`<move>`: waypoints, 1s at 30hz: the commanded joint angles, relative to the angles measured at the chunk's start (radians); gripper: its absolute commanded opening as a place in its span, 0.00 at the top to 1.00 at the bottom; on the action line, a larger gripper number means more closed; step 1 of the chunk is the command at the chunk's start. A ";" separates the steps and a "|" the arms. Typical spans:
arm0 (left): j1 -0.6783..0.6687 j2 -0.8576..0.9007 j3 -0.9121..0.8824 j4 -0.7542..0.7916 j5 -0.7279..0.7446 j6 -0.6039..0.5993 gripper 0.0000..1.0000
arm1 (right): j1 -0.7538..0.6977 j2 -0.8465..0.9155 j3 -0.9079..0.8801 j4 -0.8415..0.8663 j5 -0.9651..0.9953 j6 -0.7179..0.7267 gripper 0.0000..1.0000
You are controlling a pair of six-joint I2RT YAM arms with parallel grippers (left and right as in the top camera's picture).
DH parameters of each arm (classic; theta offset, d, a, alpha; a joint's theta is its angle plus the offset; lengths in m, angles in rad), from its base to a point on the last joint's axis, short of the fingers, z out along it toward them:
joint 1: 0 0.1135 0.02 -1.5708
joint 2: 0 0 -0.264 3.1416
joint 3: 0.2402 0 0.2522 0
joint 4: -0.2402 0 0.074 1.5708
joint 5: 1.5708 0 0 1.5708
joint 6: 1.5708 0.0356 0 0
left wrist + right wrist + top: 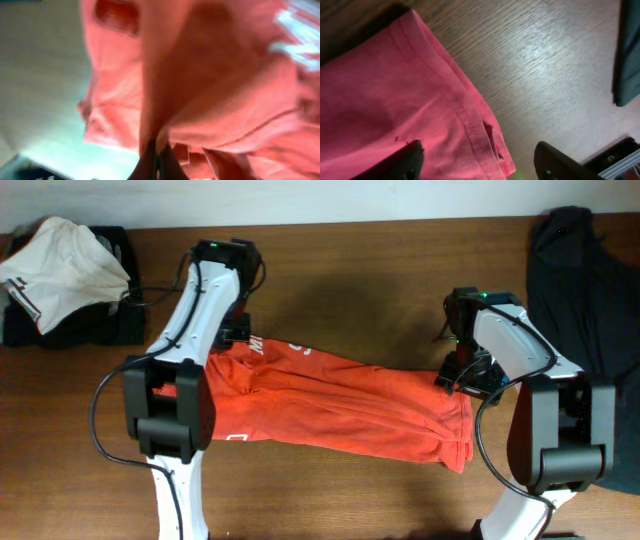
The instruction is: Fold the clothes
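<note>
The red-orange T-shirt (340,405) lies crumpled in a long band across the middle of the wooden table, white lettering showing near its upper left. My left gripper (238,332) is at the shirt's upper left edge; in the left wrist view its fingers (157,160) are shut on a fold of the shirt (210,85). My right gripper (468,375) is at the shirt's right end. In the right wrist view its fingers (477,157) are open and straddle the hemmed corner of the shirt (420,120).
A white garment (60,265) on dark clothes lies at the back left. A dark garment (585,270) lies at the back right, also at the edge of the right wrist view (627,55). Bare wooden table (350,260) lies behind the shirt.
</note>
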 commanded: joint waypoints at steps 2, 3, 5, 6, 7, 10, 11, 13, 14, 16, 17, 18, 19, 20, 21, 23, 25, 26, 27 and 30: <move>0.058 -0.025 0.013 -0.098 -0.048 -0.074 0.99 | -0.004 -0.012 -0.069 0.050 -0.030 0.003 0.31; 0.065 -0.025 0.013 -0.120 -0.048 -0.074 0.99 | -0.003 -0.012 -0.077 0.057 -0.034 0.003 0.32; 0.082 -0.025 0.004 -0.145 -0.044 -0.085 0.99 | -0.003 -0.012 -0.080 0.061 -0.052 0.000 0.32; 0.086 -0.025 -0.006 -0.145 -0.040 -0.088 0.98 | -0.004 -0.012 -0.080 0.063 -0.052 0.000 0.32; 0.087 -0.025 -0.020 -0.145 -0.036 -0.088 0.93 | -0.004 -0.012 -0.080 0.063 -0.052 0.000 0.32; 0.087 -0.025 -0.084 -0.145 -0.037 -0.089 0.84 | -0.004 -0.012 -0.080 0.063 -0.052 0.000 0.33; 0.088 -0.025 -0.105 -0.145 -0.037 -0.089 0.79 | -0.004 -0.012 -0.080 0.062 -0.052 0.000 0.33; 0.095 -0.025 -0.167 -0.136 -0.037 -0.089 0.74 | -0.004 -0.012 -0.080 0.056 -0.052 0.000 0.34; 0.101 -0.025 -0.184 -0.133 -0.037 -0.089 0.73 | -0.004 -0.012 -0.077 0.047 -0.052 0.000 0.36; 0.113 -0.027 -0.185 -0.127 -0.038 -0.089 0.74 | -0.004 -0.023 -0.054 0.008 -0.051 -0.004 0.37; 0.116 -0.036 -0.179 -0.116 -0.037 -0.089 0.74 | -0.004 -0.038 -0.040 -0.009 -0.052 -0.011 0.38; 0.115 -0.054 -0.168 -0.099 -0.028 -0.088 0.74 | -0.004 -0.064 -0.031 -0.023 -0.052 -0.012 0.38; 0.113 -0.077 -0.155 -0.081 -0.016 -0.088 0.74 | -0.004 -0.089 -0.028 -0.027 -0.052 -0.012 0.38; 0.106 -0.103 -0.145 -0.055 0.001 -0.074 0.75 | -0.004 -0.117 -0.028 -0.026 -0.063 -0.031 0.38; 0.094 -0.142 -0.144 0.010 0.074 0.001 0.78 | -0.004 -0.145 -0.028 -0.018 -0.111 -0.087 0.37; 0.066 -0.179 -0.144 0.123 0.306 0.163 0.77 | -0.003 -0.156 -0.029 -0.015 -0.221 -0.168 0.38; 0.035 -0.163 -0.174 0.208 0.372 0.182 0.53 | -0.003 -0.154 -0.040 -0.014 -0.241 -0.176 0.38; 0.027 -0.149 -0.195 0.239 0.395 0.183 0.45 | -0.003 -0.154 -0.041 -0.017 -0.241 -0.176 0.39; 0.023 -0.130 -0.212 0.261 0.417 0.183 0.46 | -0.003 -0.154 -0.041 -0.019 -0.241 -0.176 0.39; 0.025 -0.055 -0.264 0.312 0.424 0.183 0.54 | -0.003 -0.154 -0.041 -0.019 -0.240 -0.176 0.39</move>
